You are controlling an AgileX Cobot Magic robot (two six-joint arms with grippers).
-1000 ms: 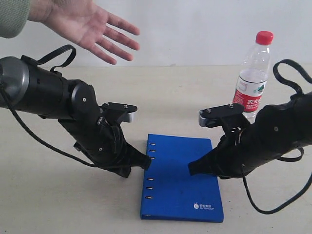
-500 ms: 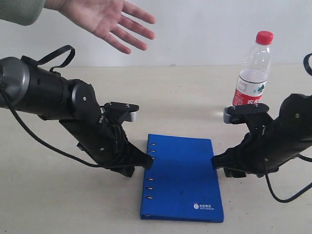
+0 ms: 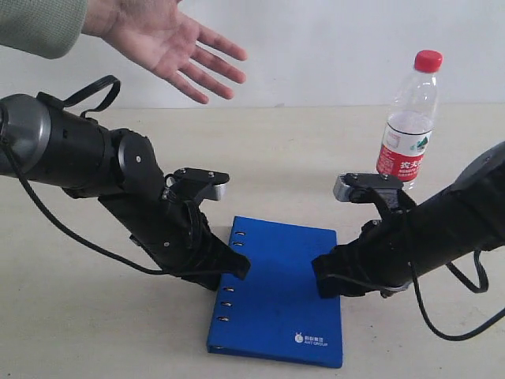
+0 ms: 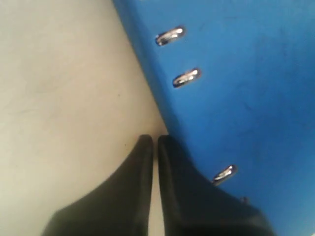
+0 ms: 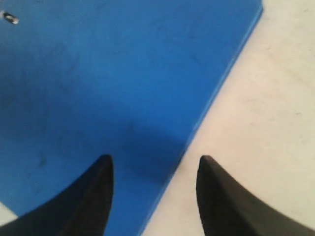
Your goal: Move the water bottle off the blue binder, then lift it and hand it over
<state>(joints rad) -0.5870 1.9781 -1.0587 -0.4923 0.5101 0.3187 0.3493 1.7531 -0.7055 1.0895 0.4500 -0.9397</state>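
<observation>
- Water bottle (image 3: 409,130) stands on the worktop (image 3: 300,150), off the blue binder (image 3: 280,304): done.
- Left tool (image 4: 153,142) shut, empty, at the binder's spine; right tool (image 5: 155,164) open, empty, astride the opposite edge.
- Lift and handover remain.

The water bottle (image 3: 410,126) stands behind the binder (image 3: 276,308), rightward.

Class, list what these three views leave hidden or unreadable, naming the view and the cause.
Exterior view: the person beyond the hand is cut off by the frame's edge.
Exterior view: the logo print on the binder is too small to read.
Both wrist views: the bottle lies outside the frame.
</observation>
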